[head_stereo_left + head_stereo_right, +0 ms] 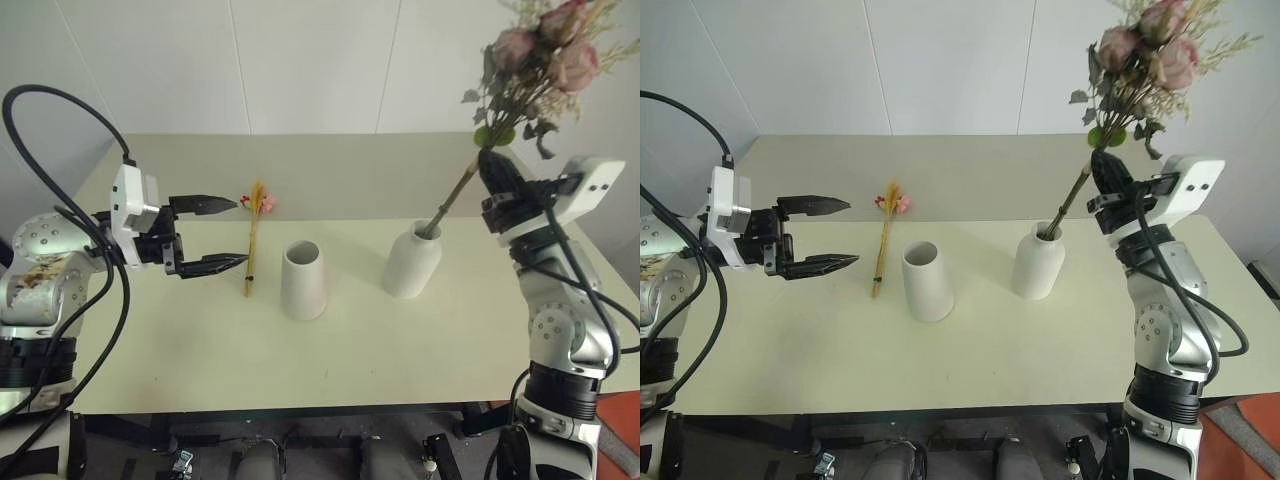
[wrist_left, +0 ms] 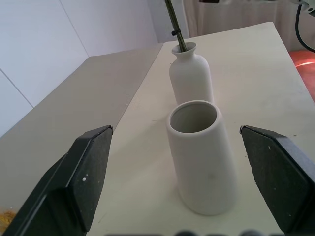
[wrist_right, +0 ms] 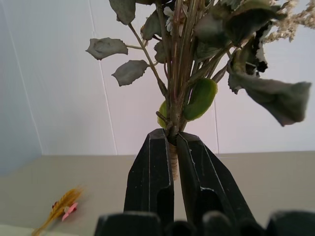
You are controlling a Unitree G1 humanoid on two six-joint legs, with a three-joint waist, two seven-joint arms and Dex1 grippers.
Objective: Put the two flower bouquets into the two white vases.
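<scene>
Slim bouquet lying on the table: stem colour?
Yellow stem on the slim bouquet, with orange plumes and small pink-red blossoms at its top. The left eye view shows it best.

Pale cream counter [image 1: 200, 350], matte, rectangular, its far edge close to the wall. Wall [image 1: 300, 60] behind of white panels with thin vertical seams. Light even and soft. A patch of reddish floor [image 1: 1250, 440] shows past the counter's right front corner.

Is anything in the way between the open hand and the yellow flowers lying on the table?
Nothing visible is. The left hand hovers open, right beside the slim yellow bouquet, which lies flat on the table. The cone vase stands on the bouquet's far side.
</scene>
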